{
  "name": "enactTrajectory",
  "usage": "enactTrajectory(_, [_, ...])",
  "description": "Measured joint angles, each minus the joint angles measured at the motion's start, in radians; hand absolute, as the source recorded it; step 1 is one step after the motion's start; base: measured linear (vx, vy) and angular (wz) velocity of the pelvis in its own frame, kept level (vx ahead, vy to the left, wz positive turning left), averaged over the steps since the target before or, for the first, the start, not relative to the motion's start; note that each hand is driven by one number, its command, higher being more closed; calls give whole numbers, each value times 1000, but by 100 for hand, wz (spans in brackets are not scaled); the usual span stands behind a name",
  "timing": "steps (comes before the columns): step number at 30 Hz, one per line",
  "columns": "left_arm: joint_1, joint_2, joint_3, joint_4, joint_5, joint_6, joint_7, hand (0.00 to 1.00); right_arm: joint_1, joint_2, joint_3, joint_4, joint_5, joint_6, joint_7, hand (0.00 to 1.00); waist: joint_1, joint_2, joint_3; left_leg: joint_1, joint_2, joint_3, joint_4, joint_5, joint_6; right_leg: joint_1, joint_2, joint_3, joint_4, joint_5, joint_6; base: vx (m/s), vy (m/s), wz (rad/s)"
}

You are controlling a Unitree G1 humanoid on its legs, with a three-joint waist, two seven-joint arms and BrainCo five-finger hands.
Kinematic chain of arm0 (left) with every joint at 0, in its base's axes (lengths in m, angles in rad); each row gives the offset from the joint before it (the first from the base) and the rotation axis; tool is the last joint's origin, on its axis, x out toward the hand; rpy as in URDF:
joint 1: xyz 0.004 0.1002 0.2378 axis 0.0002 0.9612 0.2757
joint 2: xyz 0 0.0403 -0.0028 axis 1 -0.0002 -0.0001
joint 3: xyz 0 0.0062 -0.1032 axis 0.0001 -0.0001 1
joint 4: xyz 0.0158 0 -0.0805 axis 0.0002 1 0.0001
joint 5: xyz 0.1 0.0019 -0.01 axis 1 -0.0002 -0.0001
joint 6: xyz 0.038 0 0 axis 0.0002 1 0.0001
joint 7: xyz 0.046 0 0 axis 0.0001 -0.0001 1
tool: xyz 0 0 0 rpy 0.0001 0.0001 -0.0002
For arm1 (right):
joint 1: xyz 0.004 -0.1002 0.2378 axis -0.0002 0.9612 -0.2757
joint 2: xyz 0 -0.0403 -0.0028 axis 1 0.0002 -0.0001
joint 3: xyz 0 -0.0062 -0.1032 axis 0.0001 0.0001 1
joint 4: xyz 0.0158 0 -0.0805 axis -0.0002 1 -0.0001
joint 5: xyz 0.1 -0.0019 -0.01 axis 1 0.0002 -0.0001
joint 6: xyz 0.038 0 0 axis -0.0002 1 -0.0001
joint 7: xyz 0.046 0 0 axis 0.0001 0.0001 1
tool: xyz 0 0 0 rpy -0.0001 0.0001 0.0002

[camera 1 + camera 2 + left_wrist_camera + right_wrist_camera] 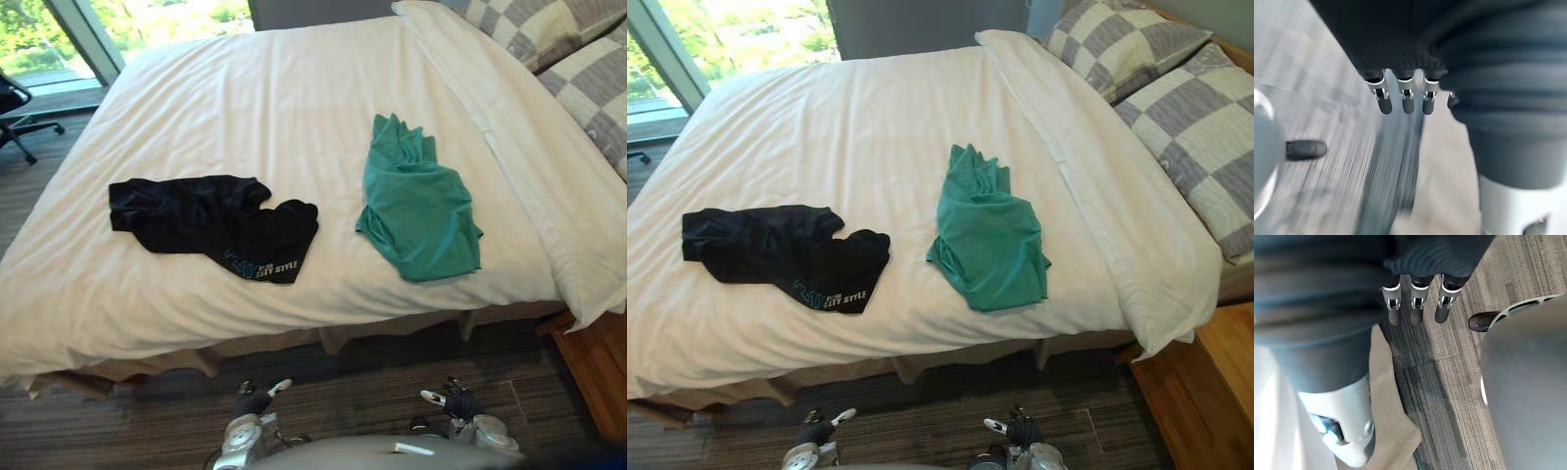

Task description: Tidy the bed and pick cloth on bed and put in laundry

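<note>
Okay, from the head camera I see the bed [265,88] under a white cover, with both cloths lying on it. The black cloth [211,223] is spread out, crumpled, toward my left near the bed's front edge. The green cloth [416,201] lies bunched toward my right, well apart from the black one. Two grey-and-white checked pillows [1176,98] sit at the bed's right end, beside a folded-back strip of the white cover.

My left hand [253,401] hangs low over the striped floor [372,377] in front of the bed, and my right hand [460,401] hangs low at the other side. In the left wrist view the fingers [1407,98] point straight out, relaxed, with the thumb apart, grasping nothing. The right hand's fingers [1418,306] look the same.

An office chair [15,113] stands by the window [745,34] past the bed's left side.
</note>
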Motion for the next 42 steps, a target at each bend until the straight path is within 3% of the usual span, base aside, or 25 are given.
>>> enactTrajectory(4, [15,45,196,-33,-87,-91,22,0,43,-4,-68,14,-2,14,17,0,4,-1,-2,-2,4,-13,-20,15,-3,0,7,-15,0,-2,-2,-8,-33,15])
enactTrajectory(7, [-38,214,410,-116,-159,-92,19,0,84,-11,-100,14,-6,20,27,0,2,2,-8,2,12,-7,-22,14,-4,2,14,-12,0,-5,-6,12,-6,-3])
enactTrajectory(9, [-119,398,572,-116,-196,-87,13,0,103,-13,-116,22,-35,18,26,0,-1,4,-22,6,13,7,-29,15,-5,-1,18,6,-1,-4,-6,51,-11,-18])
enactTrajectory(13, [-244,586,690,-115,-210,-85,-35,0,135,-7,-135,23,-44,16,14,0,2,2,-40,23,6,34,-31,15,-5,2,15,34,-11,4,-6,23,1,-22])
enactTrajectory(21, [-422,701,638,-272,-168,-60,-231,0,186,7,-132,-10,-44,17,-24,0,18,-3,-61,38,13,91,3,-16,-10,-9,24,110,-19,20,-16,-37,-26,-26])
enactTrajectory(25, [-495,745,587,-282,-114,0,-297,0,221,7,-130,-22,-46,19,-25,0,20,-4,-65,36,21,134,20,-28,-12,-37,35,157,-13,33,-21,-69,-33,-33])
enactTrajectory(31, [-584,751,427,-236,31,102,-323,0,258,5,-120,-28,-85,18,-22,0,-3,-4,-65,35,22,163,26,-28,-12,-59,42,196,-13,51,-23,-72,-34,-18])
enactTrajectory(36, [-620,744,320,-186,179,136,-334,0,255,12,-65,-41,-83,16,-21,0,-33,-17,-52,-8,22,177,38,-26,-10,-111,43,221,-10,67,-27,-74,-43,-13])
enactTrajectory(42, [-683,644,222,-183,380,151,-212,0,236,10,-15,-81,-62,-6,-21,0,-48,-31,20,-69,22,188,55,-21,-3,-181,44,238,3,80,-29,-47,-47,-6])
